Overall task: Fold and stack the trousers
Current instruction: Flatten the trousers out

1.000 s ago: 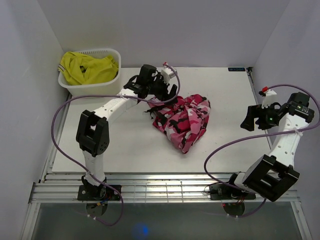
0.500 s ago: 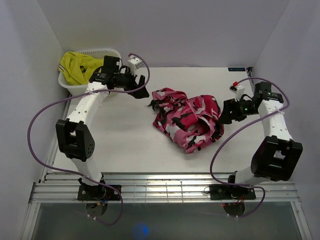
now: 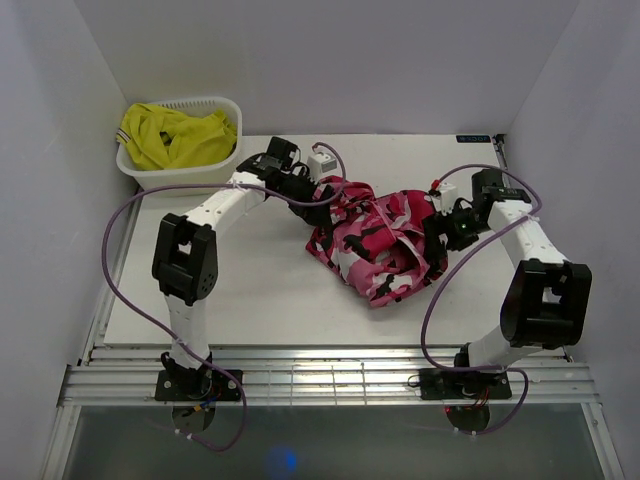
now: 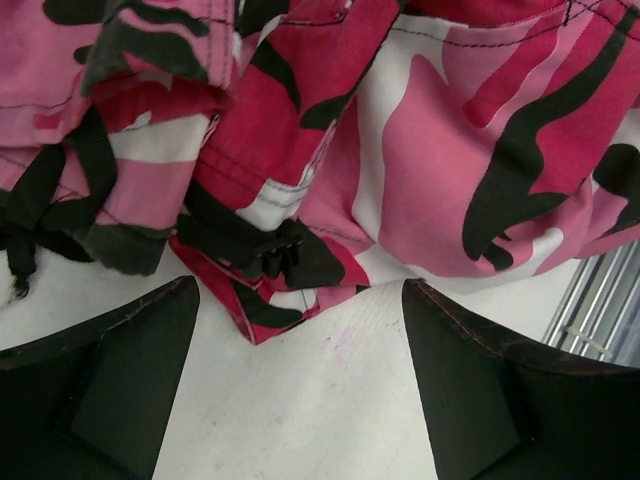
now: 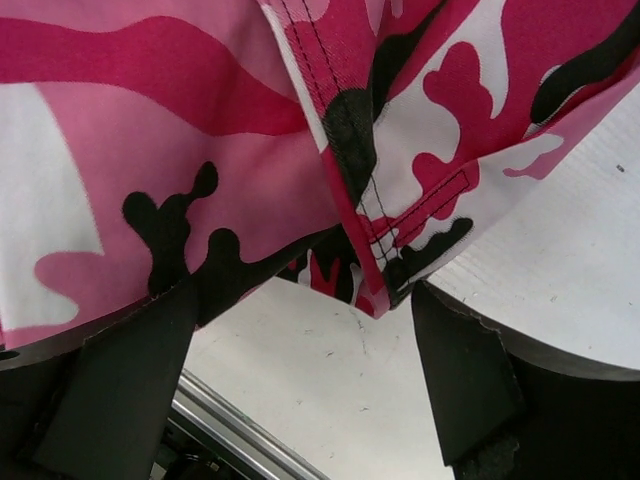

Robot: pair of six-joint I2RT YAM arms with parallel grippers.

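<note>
The trousers (image 3: 380,240), in pink, white, dark red and black camouflage, lie bunched in a heap in the middle of the table. My left gripper (image 3: 322,196) is open at the heap's upper left edge; in the left wrist view a hem corner with a black strap (image 4: 260,290) lies just ahead of the spread fingers (image 4: 120,370). My right gripper (image 3: 437,232) is open at the heap's right edge; in the right wrist view a seamed fabric edge (image 5: 375,260) hangs between the fingers (image 5: 470,380), and neither jaw closes on it.
A white basket (image 3: 180,172) holding a plain yellow garment (image 3: 175,137) stands at the back left. White walls close in the table on three sides. Purple cables loop from both arms. A metal rail (image 3: 330,380) runs along the near edge.
My left gripper has come down lower at the heap's upper left edge. My right gripper has moved left and closer to the heap's right edge. The trousers barely moved.
</note>
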